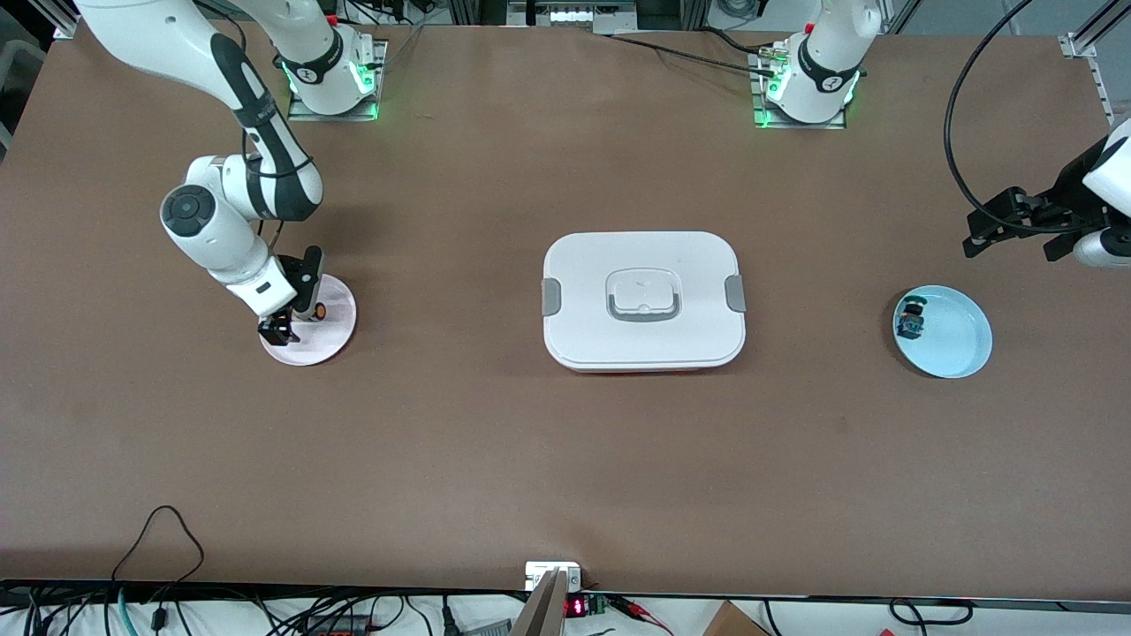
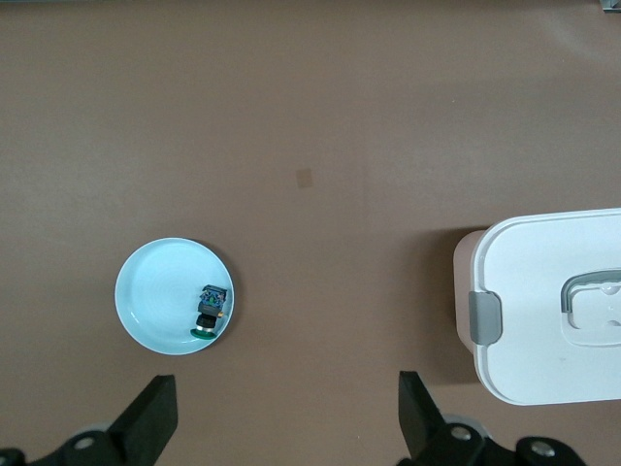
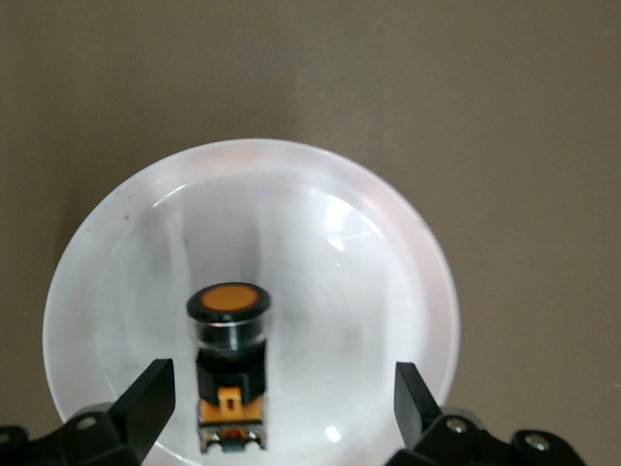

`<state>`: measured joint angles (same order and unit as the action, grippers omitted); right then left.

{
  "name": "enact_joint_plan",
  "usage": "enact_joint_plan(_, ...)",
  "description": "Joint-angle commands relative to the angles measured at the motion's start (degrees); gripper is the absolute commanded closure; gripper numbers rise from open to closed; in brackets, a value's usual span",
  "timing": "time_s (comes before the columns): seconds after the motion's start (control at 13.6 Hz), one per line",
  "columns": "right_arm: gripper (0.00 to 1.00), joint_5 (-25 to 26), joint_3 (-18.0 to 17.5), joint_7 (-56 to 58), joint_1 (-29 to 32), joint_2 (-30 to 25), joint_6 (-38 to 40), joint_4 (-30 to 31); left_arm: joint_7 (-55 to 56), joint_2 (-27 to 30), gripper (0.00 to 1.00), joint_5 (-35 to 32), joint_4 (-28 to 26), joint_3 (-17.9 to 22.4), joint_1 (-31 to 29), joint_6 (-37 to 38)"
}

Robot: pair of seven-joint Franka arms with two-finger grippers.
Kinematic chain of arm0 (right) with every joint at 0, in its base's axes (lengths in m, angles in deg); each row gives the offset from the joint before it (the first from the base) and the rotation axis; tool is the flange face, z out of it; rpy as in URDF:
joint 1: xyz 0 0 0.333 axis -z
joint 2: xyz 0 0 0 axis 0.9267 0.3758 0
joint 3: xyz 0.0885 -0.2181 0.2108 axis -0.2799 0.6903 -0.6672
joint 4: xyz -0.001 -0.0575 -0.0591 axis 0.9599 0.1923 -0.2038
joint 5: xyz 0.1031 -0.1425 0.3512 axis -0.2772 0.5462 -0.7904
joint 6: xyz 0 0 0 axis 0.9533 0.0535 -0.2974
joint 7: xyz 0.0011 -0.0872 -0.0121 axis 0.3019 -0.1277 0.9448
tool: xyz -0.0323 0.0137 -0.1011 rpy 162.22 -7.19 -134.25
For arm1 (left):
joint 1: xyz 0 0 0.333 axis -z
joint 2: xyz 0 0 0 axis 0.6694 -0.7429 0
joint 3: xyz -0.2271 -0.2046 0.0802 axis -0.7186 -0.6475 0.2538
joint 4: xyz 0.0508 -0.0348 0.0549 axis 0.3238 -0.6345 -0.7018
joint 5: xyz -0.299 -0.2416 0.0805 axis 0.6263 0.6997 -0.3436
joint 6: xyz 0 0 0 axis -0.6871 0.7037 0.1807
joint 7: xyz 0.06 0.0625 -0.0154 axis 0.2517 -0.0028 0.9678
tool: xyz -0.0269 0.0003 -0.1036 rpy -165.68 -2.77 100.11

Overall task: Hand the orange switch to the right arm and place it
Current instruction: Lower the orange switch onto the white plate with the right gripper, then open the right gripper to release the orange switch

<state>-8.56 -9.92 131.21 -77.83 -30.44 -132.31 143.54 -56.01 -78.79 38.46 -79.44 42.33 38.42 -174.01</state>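
The orange switch [image 3: 229, 359] lies on its side on the pale pink plate [image 3: 320, 223], its round orange button pointing away from the fingers. My right gripper [image 3: 281, 403] hangs low over this plate, open. The switch sits between the fingers, closer to one of them and touching neither. In the front view the right gripper [image 1: 279, 329] is over the pink plate [image 1: 334, 334] at the right arm's end of the table, with the switch's orange end [image 1: 319, 311] showing beside it. My left gripper [image 1: 1007, 225] waits open and empty in the air above the table at the left arm's end, as the left wrist view [image 2: 288, 413] also shows.
A white lidded box [image 1: 643, 300] with grey clips stands mid-table. A light blue plate [image 1: 959, 344] near the left arm's end holds a small blue-and-green component [image 1: 912, 320]. Cables and a small display run along the table edge nearest the front camera.
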Motion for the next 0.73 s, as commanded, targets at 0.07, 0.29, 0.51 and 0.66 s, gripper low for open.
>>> enact_joint_plan(0.07,0.0,0.2,-0.4,-1.4,-0.6,-4.8,10.0,-4.0,-1.0,-0.3,0.0,-0.8,0.9,0.2,0.2,0.5)
enact_joint_plan(0.29,0.0,-0.3,-0.4,-1.6,-1.2,-5.4,25.6,-15.7,-1.0,0.0,0.0,-0.9,1.0,0.2,-0.1,0.5)
enact_joint_plan(0.51,0.0,-0.5,-0.4,-3.5,-1.4,-5.8,35.0,-24.3,-1.0,0.2,0.0,-0.9,1.0,0.3,-0.4,0.5)
enact_joint_plan(0.66,0.0,-0.4,-0.5,-7.7,-2.0,-6.2,41.3,-28.9,-1.0,0.4,0.0,-0.9,1.0,0.3,-0.5,0.6)
